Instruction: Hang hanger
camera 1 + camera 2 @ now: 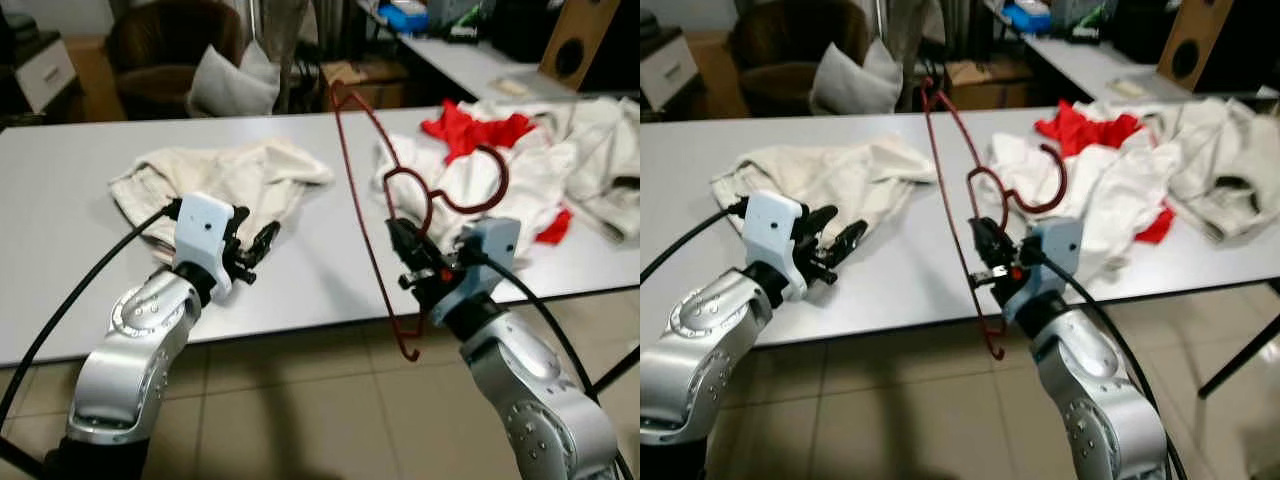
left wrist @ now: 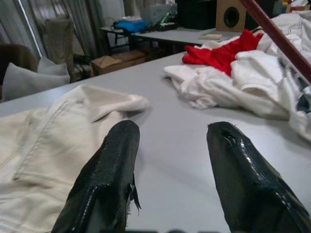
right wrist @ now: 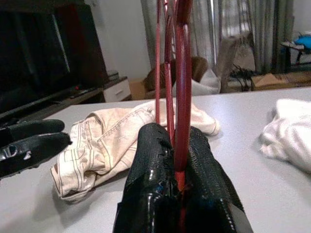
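A long grey tabletop (image 1: 60, 260) is spread across a cluttered room, with a dark armchair (image 1: 170, 55) and a pale cushion (image 1: 232, 80) behind it and a second table further back; going from left to right, a crumpled cream garment (image 1: 230, 180) is seen lying on the tabletop, and just in front of it the left claw (image 1: 255, 250) is held over the surface, its two black fingers (image 2: 104, 179) parted and nothing gripped between them; towards the middle, the red hanger (image 1: 365, 200) is held up on edge above the near edge of the tabletop, its long wire frame rising towards the back of the room and its hook (image 1: 470, 185) curling over a heap of white clothes (image 1: 540, 170); the right claw (image 1: 415, 255) is closed on the hanger near its neck, the red wire being pinched between the two pads in the right wrist view; a red garment (image 1: 470, 130) is seen among the white heap at the right. The lifting of the hanger can be judged done, since it is clear of the tabletop and firmly gripped; the hanging itself is not yet done, and no rail or hook to receive it can be made out, so carrying and placing would appear to be left.
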You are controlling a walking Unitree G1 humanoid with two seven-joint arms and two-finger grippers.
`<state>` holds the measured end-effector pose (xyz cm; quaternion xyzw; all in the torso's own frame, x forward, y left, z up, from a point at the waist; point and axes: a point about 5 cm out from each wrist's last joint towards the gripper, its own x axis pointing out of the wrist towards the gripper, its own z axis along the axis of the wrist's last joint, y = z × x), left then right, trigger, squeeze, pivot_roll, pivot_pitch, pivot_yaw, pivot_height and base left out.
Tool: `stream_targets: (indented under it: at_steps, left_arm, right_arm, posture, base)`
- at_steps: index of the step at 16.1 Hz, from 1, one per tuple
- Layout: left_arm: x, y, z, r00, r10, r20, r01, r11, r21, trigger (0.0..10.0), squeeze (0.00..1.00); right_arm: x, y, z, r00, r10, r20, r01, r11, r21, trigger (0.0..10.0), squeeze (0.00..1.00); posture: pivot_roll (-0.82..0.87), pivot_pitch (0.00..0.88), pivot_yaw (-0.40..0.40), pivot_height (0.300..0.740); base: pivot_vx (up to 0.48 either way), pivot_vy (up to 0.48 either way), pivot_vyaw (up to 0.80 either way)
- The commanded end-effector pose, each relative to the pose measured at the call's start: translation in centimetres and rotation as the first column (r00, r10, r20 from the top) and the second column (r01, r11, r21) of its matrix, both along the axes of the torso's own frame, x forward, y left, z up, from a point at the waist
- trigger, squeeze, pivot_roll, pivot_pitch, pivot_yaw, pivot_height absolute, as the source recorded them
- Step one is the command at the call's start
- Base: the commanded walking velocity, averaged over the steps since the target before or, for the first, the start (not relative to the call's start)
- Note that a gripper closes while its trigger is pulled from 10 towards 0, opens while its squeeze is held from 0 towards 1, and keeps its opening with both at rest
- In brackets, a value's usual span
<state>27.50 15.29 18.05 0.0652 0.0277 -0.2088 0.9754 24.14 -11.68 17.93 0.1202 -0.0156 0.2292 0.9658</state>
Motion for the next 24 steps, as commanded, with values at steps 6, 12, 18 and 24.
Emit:
stream_targets:
  at_steps: [6,12,18,24]
  left_arm:
    - [0.0,-0.3,0.2,1.0,-0.006,0.008,0.006,1.0,0.008,10.0,0.0]
    - [0.1,-0.6,-0.3,0.999,-0.033,-0.025,0.033,0.999,0.007,10.0,0.0]
    - [0.0,-0.4,-0.6,0.999,-0.028,-0.035,0.029,0.999,0.024,10.0,0.0]
    - [0.2,-0.7,-0.8,0.998,-0.053,-0.033,0.055,0.998,0.033,10.0,0.0]
  right_arm:
    - [0.1,-0.4,-0.1,1.0,-0.005,0.004,0.005,1.0,-0.001,0.0,0.0]
    - [-0.1,-0.5,-0.4,1.0,-0.008,-0.005,0.008,1.0,-0.001,0.0,0.0]
    - [-0.1,-0.5,-0.4,1.0,0.008,-0.005,-0.008,1.0,-0.008,0.0,0.0]
    - [-0.2,-0.7,0.2,0.995,0.099,-0.001,-0.099,0.994,-0.037,0.0,0.0]
  posture:
    - [-0.14,0.0,0.033,0.74]
    - [-0.15,0.0,0.043,0.74]
    - [-0.15,0.0,0.038,0.74]
    - [-0.16,0.0,0.037,0.74]
  base:
    - [0.0,-0.232,0.0]
    - [0.0,0.24,0.0]
    - [0.0,0.0,0.0]
    - [0.0,0.0,0.0]
